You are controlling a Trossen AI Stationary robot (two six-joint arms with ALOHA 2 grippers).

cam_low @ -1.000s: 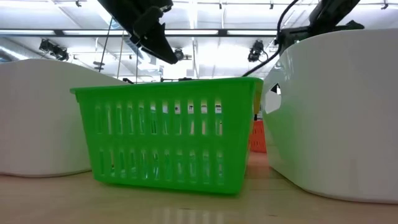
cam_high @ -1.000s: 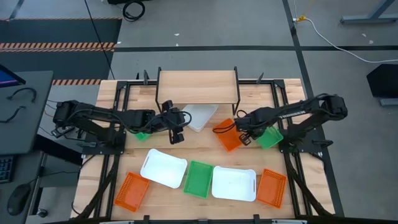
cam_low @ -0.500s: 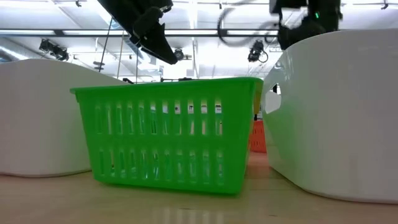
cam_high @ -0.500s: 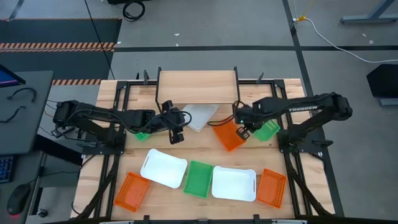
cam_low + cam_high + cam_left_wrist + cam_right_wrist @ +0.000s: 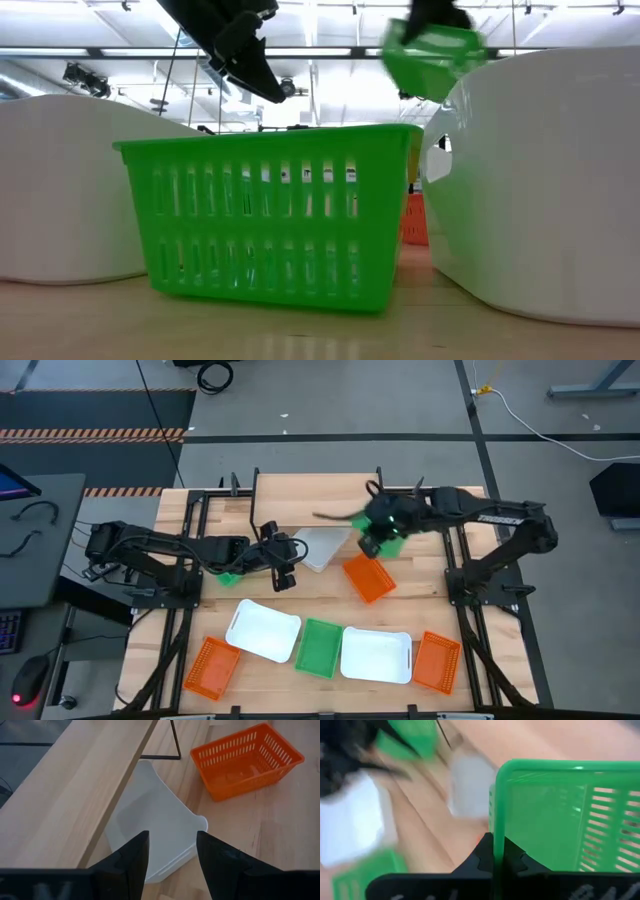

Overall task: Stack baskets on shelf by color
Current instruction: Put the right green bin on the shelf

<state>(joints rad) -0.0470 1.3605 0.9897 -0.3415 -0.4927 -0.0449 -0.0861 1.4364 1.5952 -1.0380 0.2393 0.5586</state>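
In front of the shelf (image 5: pixel 300 500), right pincer (image 5: pixel 374 538) clamped tight on a green basket's (image 5: pixel 432 55) rim.

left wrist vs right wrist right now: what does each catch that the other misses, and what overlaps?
Left wrist only: a whole orange basket on the table.

Right wrist only: the right gripper shut on the rim of a green basket, which it holds clear of the table, plus blurred green baskets beyond.

Both: the wooden tabletop and the open left gripper over a white basket lying partly under the shelf. The right wrist view is motion-blurred.
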